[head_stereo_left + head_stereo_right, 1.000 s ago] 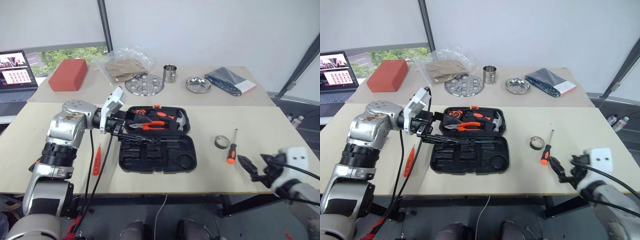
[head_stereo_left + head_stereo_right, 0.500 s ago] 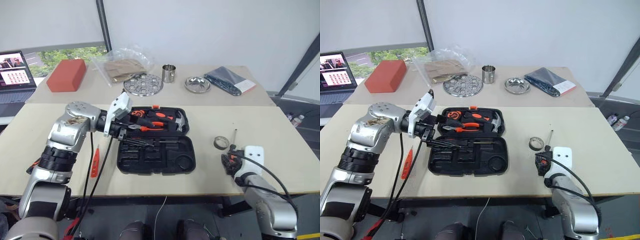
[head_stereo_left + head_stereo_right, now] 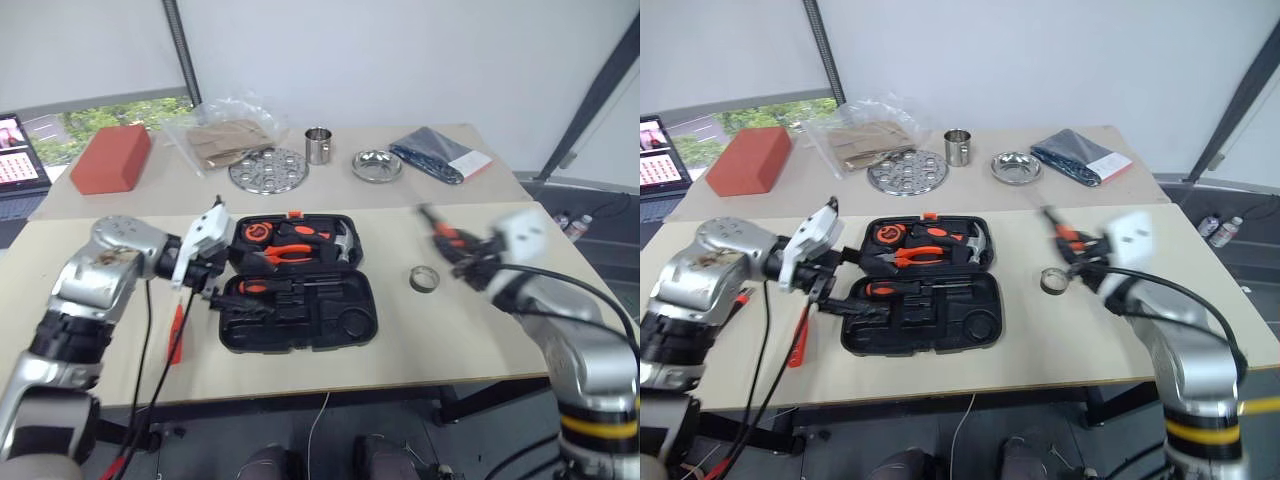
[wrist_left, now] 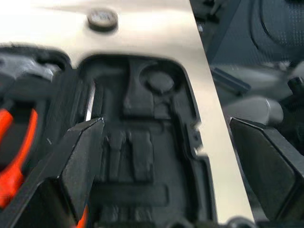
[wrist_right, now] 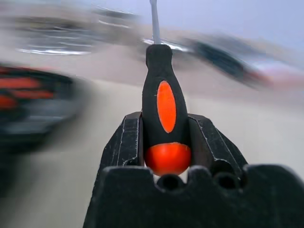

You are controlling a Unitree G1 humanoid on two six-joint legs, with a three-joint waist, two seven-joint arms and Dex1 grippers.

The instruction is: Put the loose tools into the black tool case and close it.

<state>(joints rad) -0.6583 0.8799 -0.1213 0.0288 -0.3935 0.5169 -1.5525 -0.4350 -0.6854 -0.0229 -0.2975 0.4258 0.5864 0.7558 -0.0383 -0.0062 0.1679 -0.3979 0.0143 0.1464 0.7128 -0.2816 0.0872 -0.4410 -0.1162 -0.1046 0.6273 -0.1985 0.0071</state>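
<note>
Screwdriver (image 5: 166, 111) with a black and orange handle sits pinched between the fingers (image 5: 124, 142) of our right gripper (image 3: 455, 247), the steel shaft pointing away from the wrist and the rounded orange end of the handle nearest it. We hold that gripper raised above the table (image 3: 420, 340), just past the grey tape roll (image 3: 424, 279), which lies flat on the tabletop below it. To the inner side of this gripper lies the black tool case (image 3: 300, 310), open flat, its far half carrying orange and black tools with a hammer head at the end nearest the right gripper, its near half showing shaped recesses, and one orange-handled tool (image 3: 250, 287) already lies along its hinge edge.

Our left gripper (image 3: 212, 280) hangs at the opposite end of the case, its fingers (image 4: 80, 156) spread wide with nothing between them, one over the near half's recesses and the other nearer the table's front edge. A slim orange tool (image 3: 176, 333) lies on the table just outside that gripper, on the side away from the case.
</note>
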